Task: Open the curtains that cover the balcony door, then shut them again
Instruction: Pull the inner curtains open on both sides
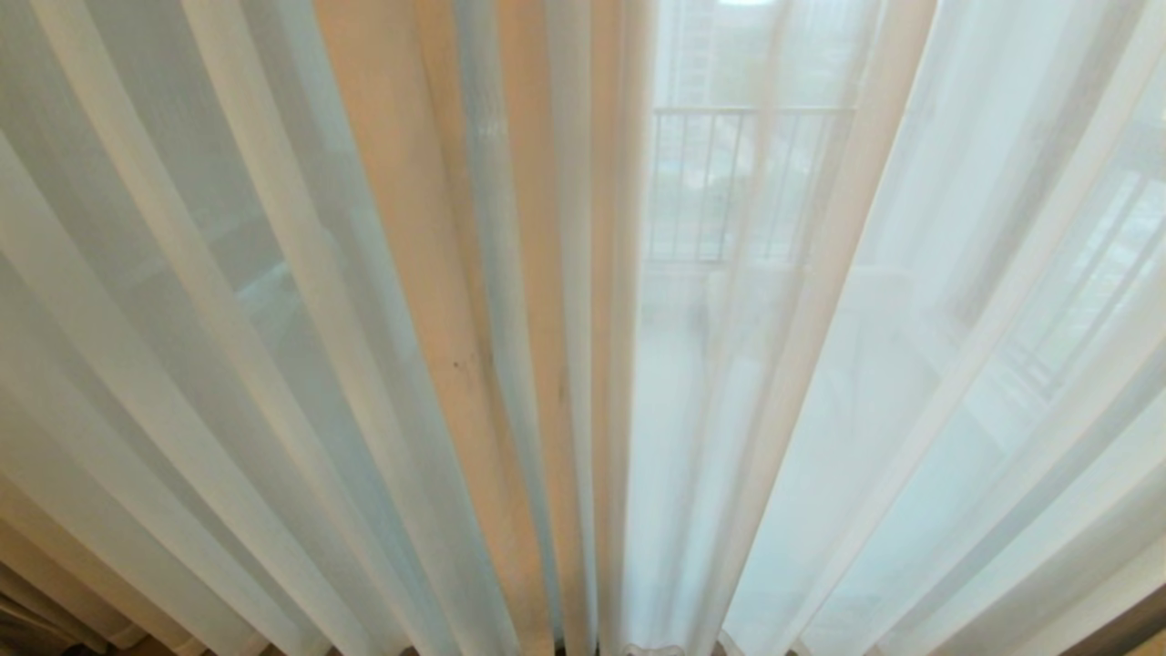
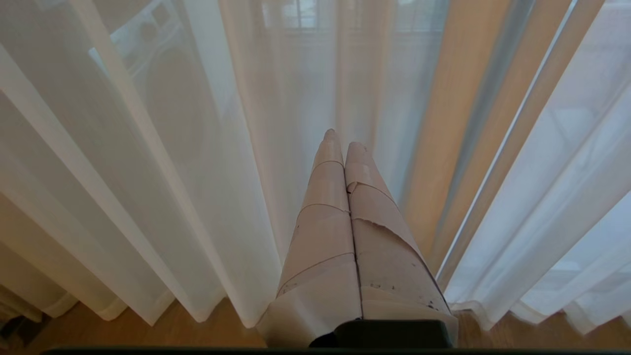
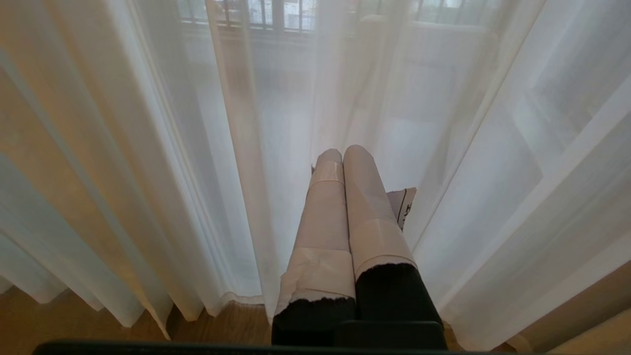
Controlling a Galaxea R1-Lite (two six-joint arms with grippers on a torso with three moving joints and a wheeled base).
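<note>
Sheer white curtains (image 1: 273, 346) drawn across my whole view, railing (image 1: 729, 182) faint behind them, my left gripper (image 2: 344, 140) and right gripper (image 3: 342, 154) pinched closed, empty, near the folds.

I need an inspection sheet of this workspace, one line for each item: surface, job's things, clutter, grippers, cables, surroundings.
Surface: wooden floor under the curtain hems.
Job's things: curtains drawn shut, hanging in long folds; balcony door not clearly seen through them.
Clutter: nothing seen.
Grippers: left gripper shut, empty, pointing at the fabric; right gripper shut, empty, also before the fabric.
Cables: nothing seen.
Surroundings: balcony railing faint behind the sheer fabric.
</note>
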